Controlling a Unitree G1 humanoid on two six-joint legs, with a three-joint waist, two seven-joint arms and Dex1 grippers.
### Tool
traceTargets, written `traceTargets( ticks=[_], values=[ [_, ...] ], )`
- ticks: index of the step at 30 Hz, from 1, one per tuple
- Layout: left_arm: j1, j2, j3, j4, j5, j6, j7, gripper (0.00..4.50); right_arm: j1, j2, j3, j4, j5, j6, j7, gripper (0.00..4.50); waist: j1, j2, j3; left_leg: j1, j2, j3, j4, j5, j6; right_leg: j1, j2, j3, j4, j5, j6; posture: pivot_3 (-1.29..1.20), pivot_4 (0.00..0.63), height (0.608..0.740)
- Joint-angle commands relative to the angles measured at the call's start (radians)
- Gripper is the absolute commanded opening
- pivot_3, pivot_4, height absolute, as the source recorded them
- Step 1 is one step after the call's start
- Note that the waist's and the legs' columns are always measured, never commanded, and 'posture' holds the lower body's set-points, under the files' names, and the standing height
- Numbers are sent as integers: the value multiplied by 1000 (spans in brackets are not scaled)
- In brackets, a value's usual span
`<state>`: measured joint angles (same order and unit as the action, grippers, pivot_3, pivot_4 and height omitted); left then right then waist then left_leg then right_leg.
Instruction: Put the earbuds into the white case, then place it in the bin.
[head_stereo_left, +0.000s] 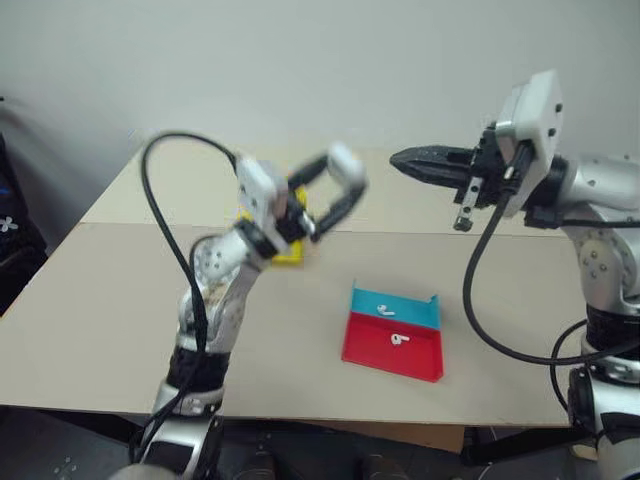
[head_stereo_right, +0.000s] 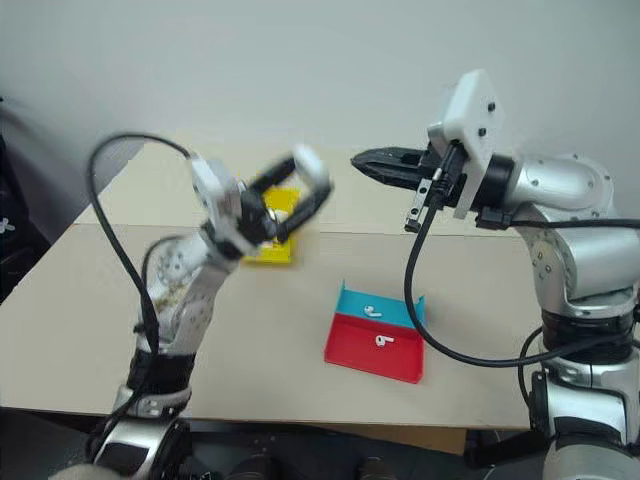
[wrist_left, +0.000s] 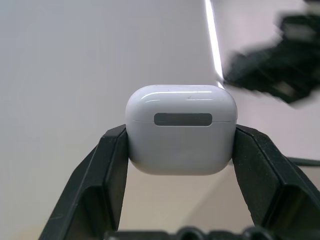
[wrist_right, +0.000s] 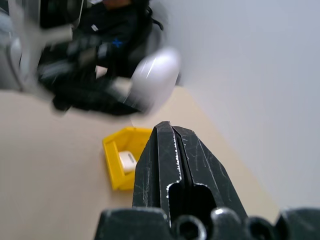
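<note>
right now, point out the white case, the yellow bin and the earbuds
white case (wrist_left: 181, 129), left wrist view, front face under the lid seam
yellow bin (wrist_right: 114, 159), right wrist view, near side wall
earbuds (head_stereo_left: 399, 339), left eye view, the one lying on the tray's red half

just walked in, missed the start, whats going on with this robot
The left gripper holds the white case up above the table, its lid closed. The right gripper is shut, holding nothing, raised and pointing toward the case. Both earbuds lie in the red-and-teal tray, one on the teal part, one on the red. The yellow bin sits behind the left arm, with a small white item in it.
</note>
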<state>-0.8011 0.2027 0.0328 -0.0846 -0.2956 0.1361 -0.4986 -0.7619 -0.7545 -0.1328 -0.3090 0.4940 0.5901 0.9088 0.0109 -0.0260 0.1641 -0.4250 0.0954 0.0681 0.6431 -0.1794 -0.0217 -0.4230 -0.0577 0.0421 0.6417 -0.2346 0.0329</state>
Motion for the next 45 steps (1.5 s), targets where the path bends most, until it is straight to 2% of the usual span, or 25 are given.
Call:
traceTargets(
  ticks=[1, 3, 6, 11, 18, 20, 21, 23, 28, 31, 33, 35, 38, 41, 45],
  values=[
    [-84, -11, 43, 145, 143, 24, 246, 2793, 87, -4, -44, -107, 20, 55, -78, 26, -2, 0, 0, 0, 0, 0, 0, 0, 0, 0, 0, 0, 0, 0, 0, 0, 150, 740],
    [-120, 22, 24, 267, 232, 9, 308, 2793, 143, 5, -50, -154, 38, 102, -124, 26, -5, 0, 0, 0, 0, 0, 0, 0, 0, 0, 0, 0, 0, 0, 0, 0, 150, 740],
    [-158, 14, 36, 415, 248, 83, 373, 2793, 214, -4, -30, -203, 20, 141, -170, 26, -9, 0, 0, 0, 0, 0, -1, 0, 0, -1, 0, 0, 1, 0, 0, 0, 150, 740],
    [-203, 10, -23, 606, 346, 134, 454, 2793, 260, -51, -8, -241, 1, 188, -197, 26, -7, 0, 0, -2, 0, 0, -1, 0, 0, -2, 0, -1, 0, 0, 0, 0, 150, 740],
    [-254, 13, -11, 762, 343, 188, 442, 2793, 262, -62, -3, -254, 7, 206, -213, 26, -4, 0, 0, -3, -1, -1, -1, 0, 0, -3, 0, -1, -1, 0, 0, 0, 150, 740],
    [-255, 16, 4, 773, 315, 194, 405, 3540, 262, -63, 10, -256, -2, 207, -216, 0, -6, 0, 0, -3, -1, -1, -1, 0, 0, -3, 0, -1, -1, 0, 1, 0, 150, 740],
    [-248, 16, 4, 762, 311, 189, 393, 3761, 263, -64, 18, -256, -8, 208, -217, 0, -8, 0, 0, -3, -1, -1, -1, 0, 0, -3, 0, -1, -1, 0, 1, 0, 150, 740],
    [-232, 13, -2, 733, 308, 184, 371, 4486, 264, -66, 27, -256, -12, 207, -216, 0, -8, 0, 0, -3, -1, -1, -1, 0, 0, -3, 0, -1, -1, 0, 1, 0, 150, 740],
    [-207, -12, 34, 680, 281, 163, 403, 4486, 255, -66, 42, -245, -19, 199, -214, 0, -5, 0, 0, -4, -1, -1, -1, 0, 0, -3, -1, -1, -1, 0, 1, 0, 150, 740],
    [-151, -33, 87, 585, 236, 16, 418, 4486, 250, -70, 42, -241, -20, 193, -206, 0, -6, 0, 0, -4, -1, -1, -1, 0, 0, -3, -1, -1, -1, 0, 1, 0, 150, 740],
    [-114, -31, 157, 495, 96, 87, 310, 4486, 253, -81, 42, -240, -33, 176, -199, 0, -9, 0, 0, -4, -1, -1, -1, 0, 0, -3, -1, -1, -1, 0, 1, 0, 150, 740],
    [-69, -15, 178, 415, 19, 134, 229, 4486, 269, -88, 29, -241, -39, 144, -182, 0, -11, 0, 0, -4, -1, -1, -1, 0, 0, -3, -1, -1, 0, 0, 1, 0, 150, 740],
    [95, 96, 103, 175, 0, 162, 48, 4486, 392, -130, -53, -241, -62, -55, -58, 0, -13, 0, 0, -2, -1, -1, -2, 0, 0, -1, -1, -1, -1, 0, 1, 0, 150, 740],
    [217, 207, 46, 5, -3, 181, -73, 4486, 463, -181, -108, -198, -55, -174, 57, 0, -14, 0, 0, -1, -2, 0, -2, -2, -3, -1, -1, 0, -1, -1, 2, 0, 150, 740],
    [395, 350, 86, -217, -119, 227, -242, 4486, 538, -244, -178, -116, -55, -319, 207, 0, -12, 0, 0, 2, -2, -1, -1, -1, -3, 2, -1, -1, 0, -1, 2, 0, 150, 740]
  ],
)
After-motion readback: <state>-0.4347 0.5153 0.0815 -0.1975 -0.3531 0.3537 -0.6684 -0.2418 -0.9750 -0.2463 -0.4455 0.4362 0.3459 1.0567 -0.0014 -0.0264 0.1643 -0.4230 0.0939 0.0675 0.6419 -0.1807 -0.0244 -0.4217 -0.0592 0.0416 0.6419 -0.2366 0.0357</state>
